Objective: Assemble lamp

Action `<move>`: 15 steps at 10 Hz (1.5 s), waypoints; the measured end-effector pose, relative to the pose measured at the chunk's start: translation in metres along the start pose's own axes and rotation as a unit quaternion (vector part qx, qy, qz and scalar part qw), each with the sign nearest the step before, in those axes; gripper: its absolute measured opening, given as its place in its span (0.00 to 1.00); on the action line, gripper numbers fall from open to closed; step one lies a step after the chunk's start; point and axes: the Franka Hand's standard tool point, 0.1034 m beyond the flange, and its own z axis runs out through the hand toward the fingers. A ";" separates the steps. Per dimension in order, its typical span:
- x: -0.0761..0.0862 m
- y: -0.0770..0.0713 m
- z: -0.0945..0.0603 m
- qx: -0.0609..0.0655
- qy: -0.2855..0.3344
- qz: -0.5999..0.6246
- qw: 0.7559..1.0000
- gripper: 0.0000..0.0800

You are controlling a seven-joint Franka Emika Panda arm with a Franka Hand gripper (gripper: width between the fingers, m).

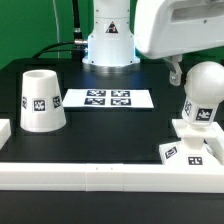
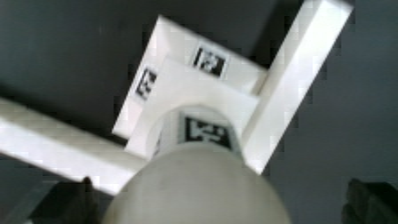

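The rounded white bulb (image 1: 205, 95) stands upright on the flat square base (image 1: 190, 150) at the exterior view's right, near the front rail. My gripper (image 1: 196, 72) is right above the bulb, and one grey finger (image 1: 175, 72) shows beside the bulb's top. In the wrist view the bulb (image 2: 196, 180) fills the space between my fingers (image 2: 71, 200), with a gap on each side, so my gripper (image 2: 217, 205) is open around it. The base (image 2: 187, 70) lies under the bulb. The tapered shade (image 1: 42, 100) stands alone at the exterior view's left.
The marker board (image 1: 108, 98) lies at the back middle, in front of the arm's white pedestal (image 1: 108, 40). White border rails run along the front (image 1: 100, 175) and the left edge (image 1: 5, 130). The rails also show in the wrist view (image 2: 302, 70).
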 end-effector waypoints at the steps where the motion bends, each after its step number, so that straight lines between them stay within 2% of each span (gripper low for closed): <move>1: 0.003 0.001 0.001 0.000 0.001 0.000 1.000 0.87; 3: 0.003 0.001 0.001 0.000 0.001 -0.001 1.000 0.87; 6: 0.002 0.013 0.000 -0.002 0.004 -0.020 1.000 0.87; 10: 0.004 0.011 0.006 0.000 0.001 -0.021 1.000 0.87; 13: 0.013 0.013 0.006 -0.001 0.005 -0.022 1.000 0.87; 15: 0.010 0.013 0.006 0.001 -0.008 -0.029 1.000 0.87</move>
